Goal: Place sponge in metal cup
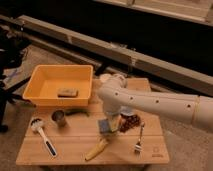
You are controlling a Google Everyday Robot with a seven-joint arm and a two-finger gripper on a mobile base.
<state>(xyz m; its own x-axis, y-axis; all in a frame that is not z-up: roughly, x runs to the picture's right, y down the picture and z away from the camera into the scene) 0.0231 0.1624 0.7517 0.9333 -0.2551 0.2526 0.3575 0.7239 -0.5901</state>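
We see the gripper (111,124) down at the sponge (103,125) mid-table (75,146), presumably to lift it; whether it clamps it we cannot tell. The cup (59,118) waits upright at nine o'clock, apart.

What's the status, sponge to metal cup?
Pincer down at the sponge, mid-table. Sponge not yet in metal cup, which stands apart near the brush. Dark green item lies between them.

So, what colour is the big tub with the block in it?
Yellow-orange tub, clear in the camera view; the gripper is still down at the sponge.
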